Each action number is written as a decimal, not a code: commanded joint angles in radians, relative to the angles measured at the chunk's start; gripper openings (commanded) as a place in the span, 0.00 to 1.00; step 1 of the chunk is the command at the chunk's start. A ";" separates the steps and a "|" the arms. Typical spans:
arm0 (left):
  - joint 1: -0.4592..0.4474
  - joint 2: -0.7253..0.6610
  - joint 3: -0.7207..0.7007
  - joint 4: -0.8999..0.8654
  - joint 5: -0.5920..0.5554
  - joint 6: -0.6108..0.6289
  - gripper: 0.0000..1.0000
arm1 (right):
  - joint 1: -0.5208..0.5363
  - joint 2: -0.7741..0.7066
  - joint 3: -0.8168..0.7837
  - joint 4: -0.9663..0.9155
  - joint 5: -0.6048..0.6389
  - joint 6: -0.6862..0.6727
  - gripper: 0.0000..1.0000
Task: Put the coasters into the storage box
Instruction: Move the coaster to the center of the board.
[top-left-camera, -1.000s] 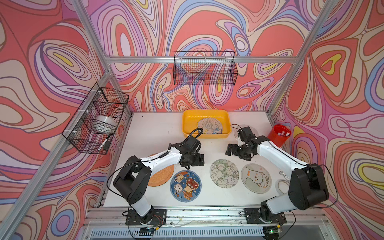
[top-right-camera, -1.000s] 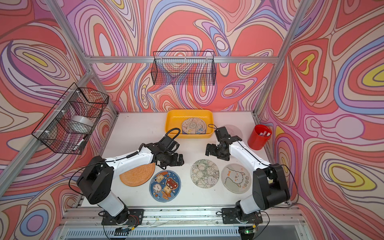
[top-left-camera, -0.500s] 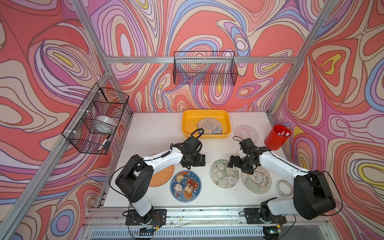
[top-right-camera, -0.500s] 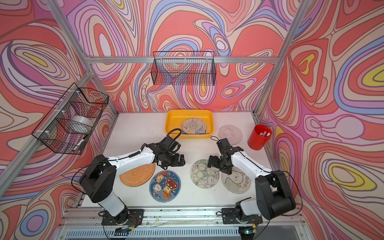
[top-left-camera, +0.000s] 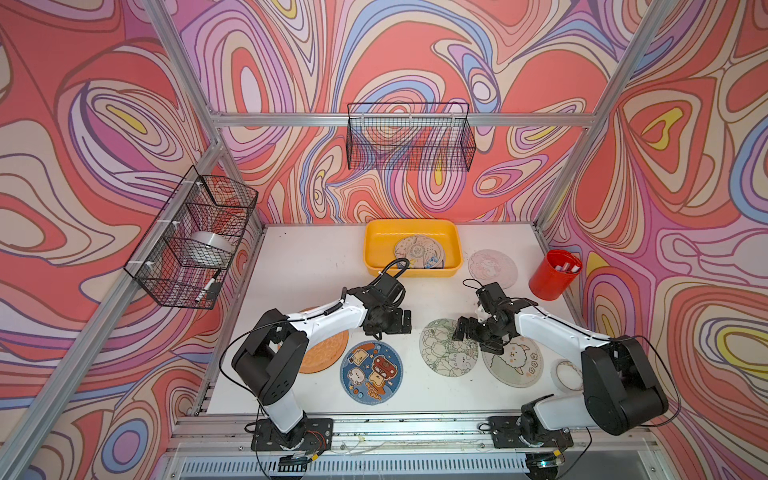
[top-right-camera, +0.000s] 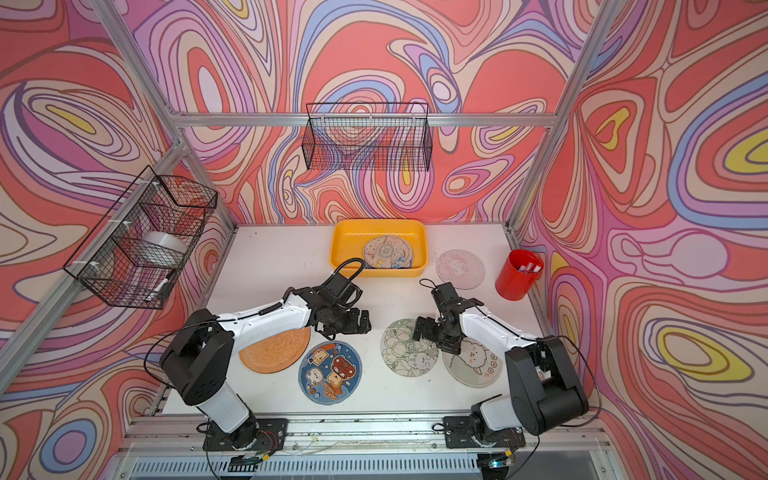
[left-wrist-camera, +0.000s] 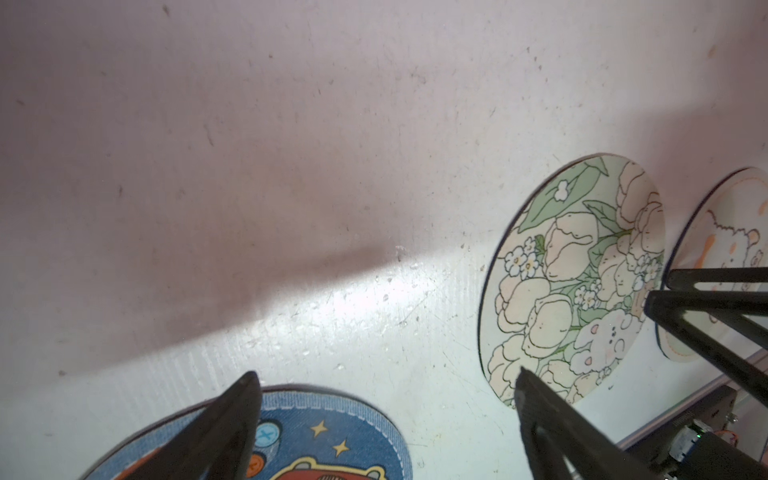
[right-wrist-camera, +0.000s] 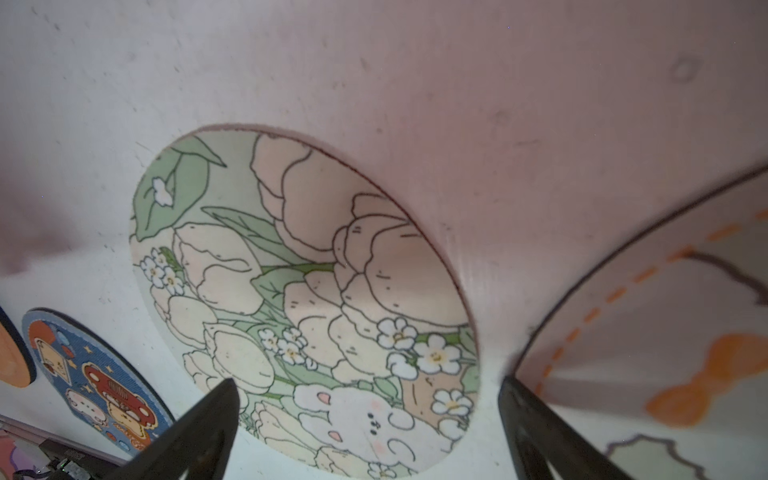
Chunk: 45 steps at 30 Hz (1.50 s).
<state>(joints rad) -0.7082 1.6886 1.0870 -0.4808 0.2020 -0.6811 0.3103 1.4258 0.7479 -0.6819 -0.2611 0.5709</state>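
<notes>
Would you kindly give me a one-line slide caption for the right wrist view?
Open right gripper over the floral coaster, with the orange-stitched coaster alongside on the white table.

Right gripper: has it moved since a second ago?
Yes. The right gripper has come away from the storage box, toward the near side, and now hangs open over the floral coaster.

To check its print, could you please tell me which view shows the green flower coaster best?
The right wrist view: the green flower coaster is close and sharp. The left wrist view shows it smaller, slanted; both top views show it small, partly under the right gripper.
</notes>
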 joint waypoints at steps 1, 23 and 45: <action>-0.005 0.017 0.022 -0.004 -0.006 0.009 0.96 | 0.023 0.020 -0.018 0.034 -0.014 0.022 0.98; -0.030 0.031 0.034 -0.050 -0.021 0.026 0.96 | 0.222 0.188 0.138 0.112 0.005 0.049 0.98; -0.069 0.175 0.118 -0.090 0.005 0.046 0.70 | 0.222 0.164 0.076 0.113 0.064 0.063 0.80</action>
<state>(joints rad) -0.7658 1.8359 1.1713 -0.5293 0.2020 -0.6479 0.5278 1.5570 0.8421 -0.6029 -0.1925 0.6258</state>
